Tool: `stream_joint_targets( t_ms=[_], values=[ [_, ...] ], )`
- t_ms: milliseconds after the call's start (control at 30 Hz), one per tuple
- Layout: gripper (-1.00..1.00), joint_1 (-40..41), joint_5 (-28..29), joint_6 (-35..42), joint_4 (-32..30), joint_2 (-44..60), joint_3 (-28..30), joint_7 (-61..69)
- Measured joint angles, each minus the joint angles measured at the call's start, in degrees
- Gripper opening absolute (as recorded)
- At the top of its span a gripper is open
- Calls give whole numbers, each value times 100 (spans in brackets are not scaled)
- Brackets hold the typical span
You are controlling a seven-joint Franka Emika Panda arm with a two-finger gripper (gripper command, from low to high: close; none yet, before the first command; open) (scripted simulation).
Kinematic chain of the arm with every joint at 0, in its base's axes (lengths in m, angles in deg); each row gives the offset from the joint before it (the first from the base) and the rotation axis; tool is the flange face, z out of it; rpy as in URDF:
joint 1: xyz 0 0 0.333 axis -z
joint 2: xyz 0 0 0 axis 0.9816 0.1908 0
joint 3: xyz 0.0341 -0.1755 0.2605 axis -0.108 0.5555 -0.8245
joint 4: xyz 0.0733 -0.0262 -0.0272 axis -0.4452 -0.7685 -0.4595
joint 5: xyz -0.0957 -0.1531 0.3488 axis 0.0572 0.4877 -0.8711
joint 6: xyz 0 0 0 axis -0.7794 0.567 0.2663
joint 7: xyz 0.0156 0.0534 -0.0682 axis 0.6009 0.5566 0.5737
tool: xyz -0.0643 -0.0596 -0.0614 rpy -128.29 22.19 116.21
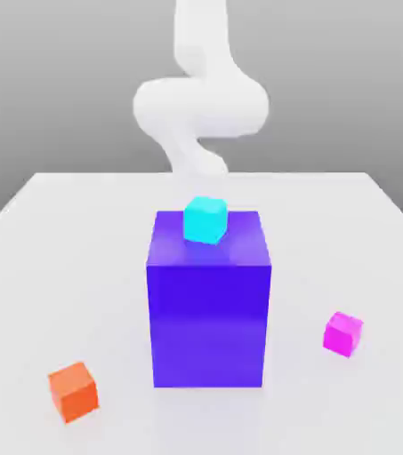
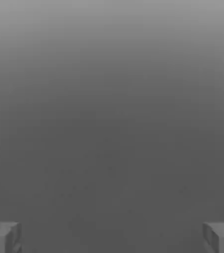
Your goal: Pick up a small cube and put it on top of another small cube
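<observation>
We see the pink cube in the lower right of the exterior view, resting on the white table, well apart from everything else. The arm rises at the upper middle of that view, behind the big purple block. That is the relation our coming move turns on: the pink cube lies toward the front and to the exterior view's right of the arm, with the purple block standing to the left of the path between the two. Being a cube, it has no long axis to line up with; it sits slightly turned, one corner facing the camera, so we judge the pincer may need a small twist to meet flat faces.

In the hand view the pincer stands wide open, its two fingertips at the lower corners of the frame and nothing between them, with plain grey surface ahead. It holds nothing.

The other small cubes are a cyan one on top of the purple block, at the middle of the exterior view, and an orange one on the table at the lower left. We judge the task not yet begun: the pincer must first travel out past the block and down to the pink cube.
</observation>
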State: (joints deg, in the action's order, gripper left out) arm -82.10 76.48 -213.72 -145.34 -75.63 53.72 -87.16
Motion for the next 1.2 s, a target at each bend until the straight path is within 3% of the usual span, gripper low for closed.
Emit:
stream_joint_targets(
  t_ms=[300,500,700,900,933,1200],
  values=[
    [0,-1193,-441,-1279,-1179,1956,-475,853],
    [0,-1793,-435,-2109,-1940,3199,-983,1188],
    [0,-2290,441,-2968,-2569,4464,-1243,860],
    [0,-2984,1311,-3943,-2380,5711,-376,234],
    [-100,-3064,1346,-4039,-2357,5827,-289,203],
    [-100,-2978,1316,-3913,-2389,5672,-383,227]
  ],
)
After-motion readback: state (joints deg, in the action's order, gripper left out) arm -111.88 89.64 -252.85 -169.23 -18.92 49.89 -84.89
